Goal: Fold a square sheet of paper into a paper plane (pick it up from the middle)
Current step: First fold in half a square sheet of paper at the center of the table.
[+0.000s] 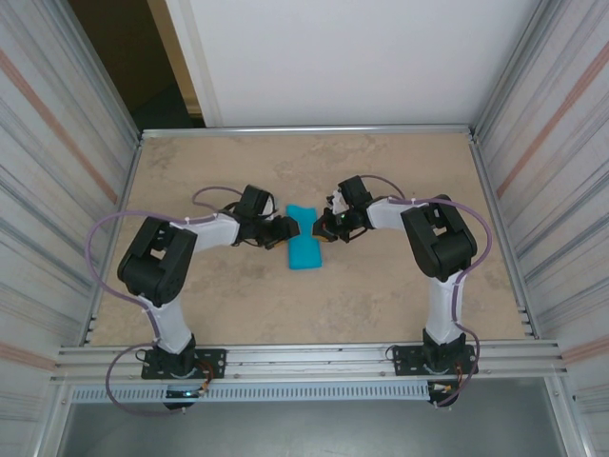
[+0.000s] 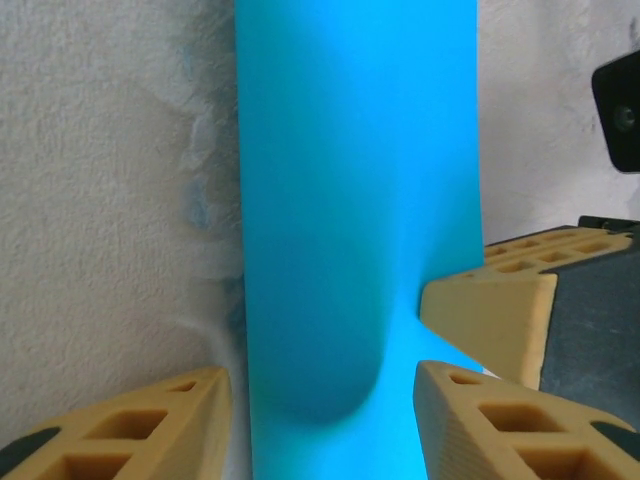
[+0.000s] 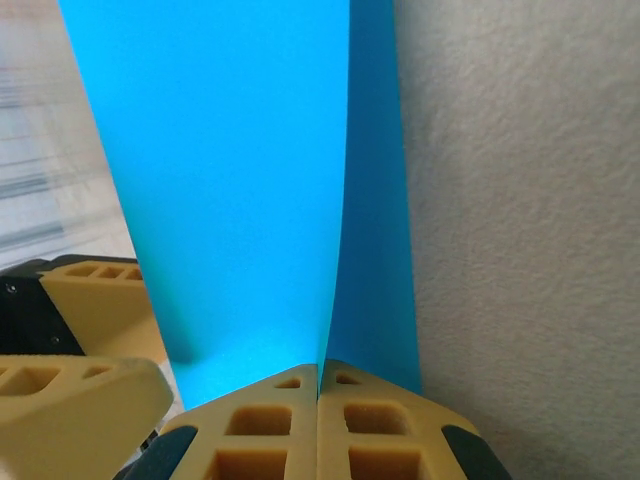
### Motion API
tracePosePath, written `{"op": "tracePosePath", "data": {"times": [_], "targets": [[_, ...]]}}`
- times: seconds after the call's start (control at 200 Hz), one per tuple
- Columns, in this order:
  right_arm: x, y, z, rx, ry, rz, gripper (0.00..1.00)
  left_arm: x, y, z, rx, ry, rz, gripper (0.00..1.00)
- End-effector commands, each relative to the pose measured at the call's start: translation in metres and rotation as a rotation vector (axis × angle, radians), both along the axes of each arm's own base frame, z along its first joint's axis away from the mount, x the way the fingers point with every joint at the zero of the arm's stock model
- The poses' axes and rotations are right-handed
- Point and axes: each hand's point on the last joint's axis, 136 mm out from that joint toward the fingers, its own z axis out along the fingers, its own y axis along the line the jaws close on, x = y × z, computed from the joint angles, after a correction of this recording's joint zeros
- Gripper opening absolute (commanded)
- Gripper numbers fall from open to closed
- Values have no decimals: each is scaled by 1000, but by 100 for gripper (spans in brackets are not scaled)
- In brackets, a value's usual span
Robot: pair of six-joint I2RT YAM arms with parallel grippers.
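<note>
Pinching the paper [image 3: 230, 180] at its near edge, the right gripper [image 3: 320, 372] is pressing its fingers tight together, and two layers are running away from them. Facing it, the left gripper [image 2: 322, 378] is straddling the bulging fold with fingers spread, not yet squeezing. This is calling, I judge, for a slow close low on the bulge, flattening it squarely into a crease while the right is anchoring. Beyond, the paper is sitting mid-tabletop [image 1: 400, 305].

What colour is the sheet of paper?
The paper is plain teal-blue; clearest in the left wrist view.
</note>
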Motion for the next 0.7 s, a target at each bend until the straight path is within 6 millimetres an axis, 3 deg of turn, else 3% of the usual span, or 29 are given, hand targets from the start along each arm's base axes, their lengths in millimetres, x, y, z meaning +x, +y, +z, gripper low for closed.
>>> {"op": "tracePosePath", "data": {"times": [0.0,0.185,0.346,0.401,0.481,0.697], "targets": [[0,2,11,37,-1,-11,4,-3,-1,-7,53,19,-35,50],[-1,2,11,42,8,-9,7,-8,6,-23,110,72,-20,43],[3,-2,21,47,-14,-17,22,-16,16,-39,173,110,-8,36],[6,-7,30,53,-37,-25,32,-16,20,-45,194,116,2,34],[10,-19,42,56,-67,-53,40,-19,27,-53,231,133,18,33],[9,-47,55,16,-119,-109,44,-24,31,-70,267,174,20,32]]}}
